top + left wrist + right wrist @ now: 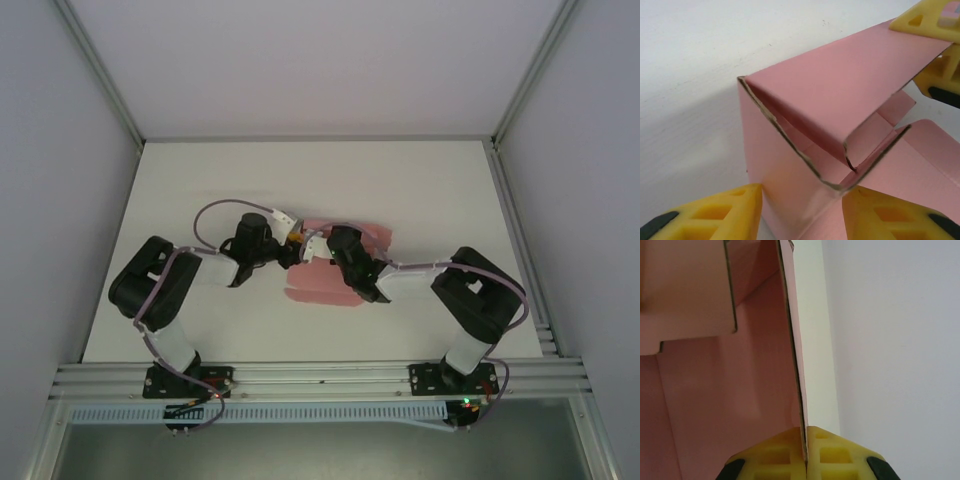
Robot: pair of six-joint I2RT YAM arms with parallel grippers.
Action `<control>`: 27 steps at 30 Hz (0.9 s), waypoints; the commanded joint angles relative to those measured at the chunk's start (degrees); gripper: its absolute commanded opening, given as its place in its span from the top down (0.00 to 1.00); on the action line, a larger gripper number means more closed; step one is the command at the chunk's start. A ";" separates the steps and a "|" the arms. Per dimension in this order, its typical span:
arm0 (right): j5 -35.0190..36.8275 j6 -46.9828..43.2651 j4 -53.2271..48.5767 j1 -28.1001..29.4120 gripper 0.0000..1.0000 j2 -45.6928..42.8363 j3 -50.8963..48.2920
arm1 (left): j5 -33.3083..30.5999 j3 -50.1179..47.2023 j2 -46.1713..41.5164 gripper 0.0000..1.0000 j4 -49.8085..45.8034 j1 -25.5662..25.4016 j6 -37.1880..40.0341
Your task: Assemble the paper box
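The paper box lies at the middle of the white table, between the two arms, whose heads meet over it; it is thin pale-pink card, smooth and matt, with sharp creases and a rough grey-brown cut edge. In the top view a flat pink panel juts toward the near side and another shows beyond the grippers.

From the left wrist the paper box is partly folded: two panels rise from the table and meet in a sharp corner, a further panel slopes across from the upper right, and small notched tabs lie inside the hollow.

The left gripper stands partly open; its yellow fingers, moulded plastic with hollow cells and black pads, sit either side of the folded near corner, close against the card; I cannot tell whether they press on it. In the top view the left gripper is at the box's left end.

The right gripper is closed tight on the edge of an upright panel of the paper box, the thin card pinched between the yellow fingertips; in the left wrist view its fingers hold the far end of the sloping panel. From above the right gripper sits just beside the left one.
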 commanded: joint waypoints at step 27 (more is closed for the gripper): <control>-7.60 9.70 -14.82 0.48 1.00 1.28 1.82 | -13.13 0.77 4.41 0.62 13.80 -7.00 -3.78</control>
